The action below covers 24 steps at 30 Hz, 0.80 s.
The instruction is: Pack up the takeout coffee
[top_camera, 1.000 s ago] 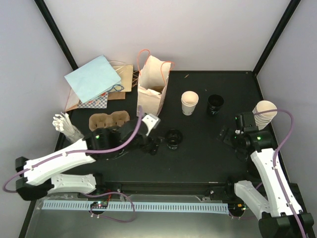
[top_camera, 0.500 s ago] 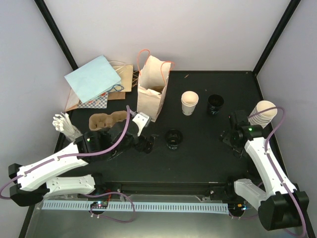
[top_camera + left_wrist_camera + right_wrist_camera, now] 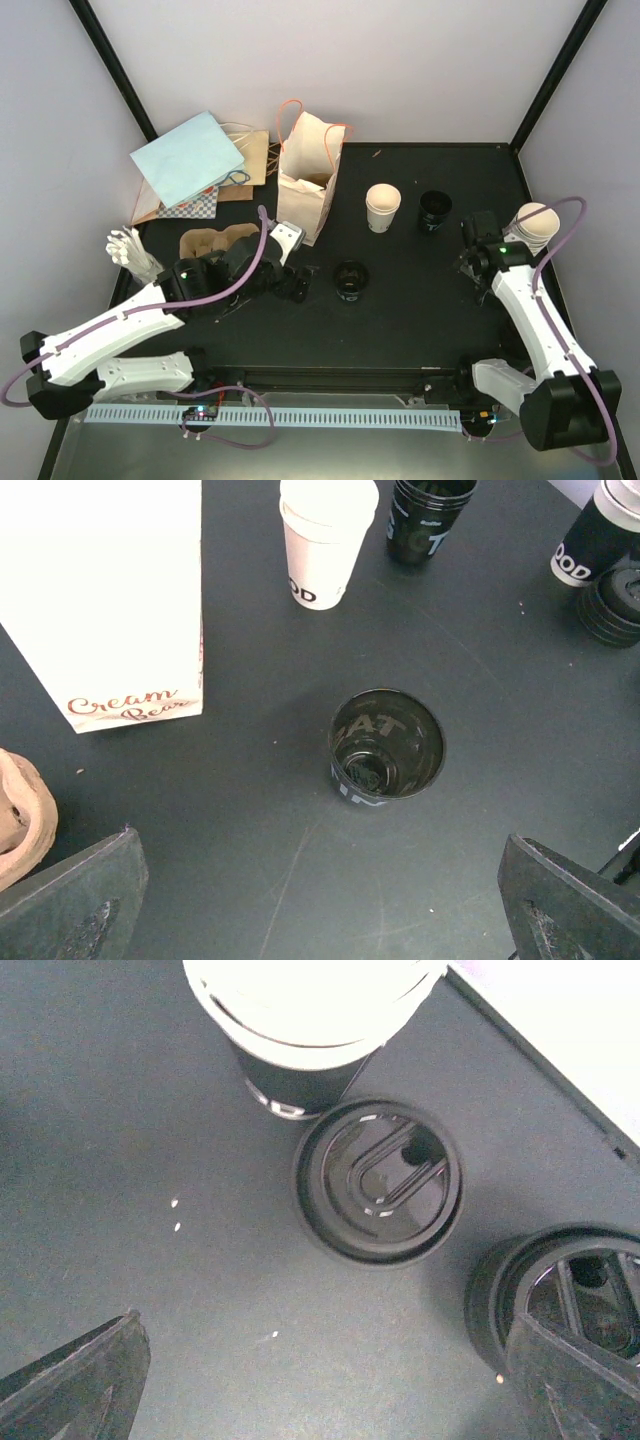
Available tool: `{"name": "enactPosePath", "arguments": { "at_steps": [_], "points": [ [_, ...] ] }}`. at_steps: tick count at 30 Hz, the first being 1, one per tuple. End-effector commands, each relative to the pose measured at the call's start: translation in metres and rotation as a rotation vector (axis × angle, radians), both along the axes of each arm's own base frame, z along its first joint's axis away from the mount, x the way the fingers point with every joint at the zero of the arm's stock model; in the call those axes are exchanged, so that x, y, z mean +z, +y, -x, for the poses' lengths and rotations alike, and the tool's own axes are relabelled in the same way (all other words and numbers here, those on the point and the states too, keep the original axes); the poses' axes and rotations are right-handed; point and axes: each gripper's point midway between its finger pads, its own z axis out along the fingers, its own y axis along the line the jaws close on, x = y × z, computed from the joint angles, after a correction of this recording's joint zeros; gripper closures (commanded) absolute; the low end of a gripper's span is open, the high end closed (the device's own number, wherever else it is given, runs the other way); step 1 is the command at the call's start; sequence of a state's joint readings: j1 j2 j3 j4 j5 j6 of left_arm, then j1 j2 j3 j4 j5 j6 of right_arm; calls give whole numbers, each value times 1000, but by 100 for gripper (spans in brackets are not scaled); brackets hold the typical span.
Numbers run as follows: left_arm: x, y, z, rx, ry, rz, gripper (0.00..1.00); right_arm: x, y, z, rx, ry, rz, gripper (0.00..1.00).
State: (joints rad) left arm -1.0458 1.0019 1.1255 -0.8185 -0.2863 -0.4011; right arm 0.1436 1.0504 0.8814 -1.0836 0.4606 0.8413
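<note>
Left gripper [image 3: 320,880] and right gripper [image 3: 320,1360] both gaping wide, holding nothing; white cup [image 3: 383,207] standing toward table [image 3: 410,320] far edge, near bag [image 3: 305,180]. Off-centre closing risking tipping it

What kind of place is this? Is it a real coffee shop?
Probably not a shop; it looks like a robot practice booth. A left arm and a right arm are bolted to a black table, plain walls close it in, and a bag and cup sit out like props.
</note>
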Motion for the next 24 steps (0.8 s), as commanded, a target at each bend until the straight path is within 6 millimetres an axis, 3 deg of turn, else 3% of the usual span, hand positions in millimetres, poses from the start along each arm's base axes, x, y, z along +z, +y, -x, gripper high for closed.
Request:
{"name": "enactPosePath", "arguments": {
  "at_steps": [1,8,15,19,24],
  "points": [
    [13,-7,-3,-32,-7,22,1,14,-23,-18,-108,-75,137,0],
    [8,-13,-5,-42,23,10,1,-6,-36,-27,-146,13,188,1],
    [7,-14,-6,-42,30,4,1,-33,-38,-28,-142,49,122,3],
    [6,-14,-6,-39,33,4,1,-55,-27,-33,-71,45,2,5],
    [6,-12,-5,-33,36,10,1,-64,-16,-39,-7,10,-81,6]
  ]
}}
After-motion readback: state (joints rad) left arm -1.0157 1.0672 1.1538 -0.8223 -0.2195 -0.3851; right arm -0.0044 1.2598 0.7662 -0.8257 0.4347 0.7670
